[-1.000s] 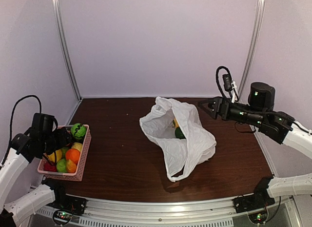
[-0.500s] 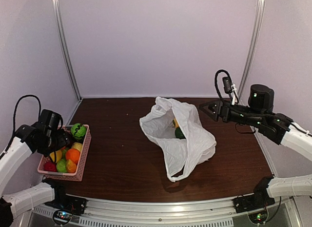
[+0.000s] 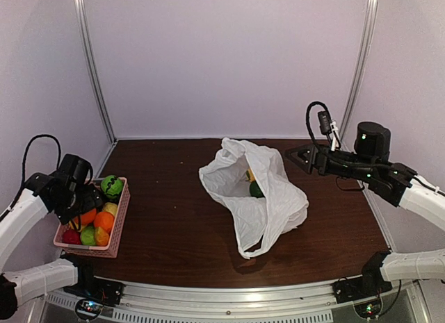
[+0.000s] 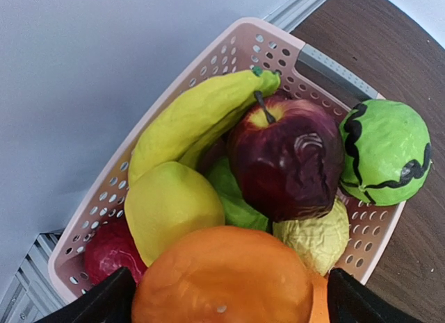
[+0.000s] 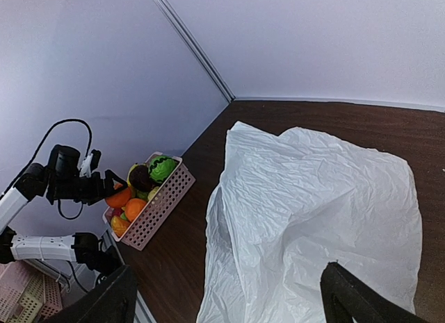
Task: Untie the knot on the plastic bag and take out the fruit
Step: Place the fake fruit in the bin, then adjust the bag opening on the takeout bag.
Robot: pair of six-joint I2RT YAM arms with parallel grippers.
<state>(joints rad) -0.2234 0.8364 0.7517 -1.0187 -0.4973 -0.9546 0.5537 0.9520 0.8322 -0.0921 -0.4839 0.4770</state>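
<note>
Released right end effector (image 3: pixel 292 155) hangs just right of the plastic bag (image 3: pixel 268 198) on the desk (image 3: pixel 174 198); left end effector (image 3: pixel 85 203), spread loose around an orange (image 4: pixel 222 281), far left of it.

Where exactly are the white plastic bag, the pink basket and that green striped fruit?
plastic bag (image 3: pixel 280 198): overhead view, on its crumpled white side.
pink basket (image 4: pixel 233 51): left wrist view, on its perforated far wall.
green striped fruit (image 4: pixel 384 153): left wrist view, on the middle of its skin.

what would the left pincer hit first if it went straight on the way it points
Most likely the orange, right ahead of the left pincer, on top of the pile in the pink basket.
</note>
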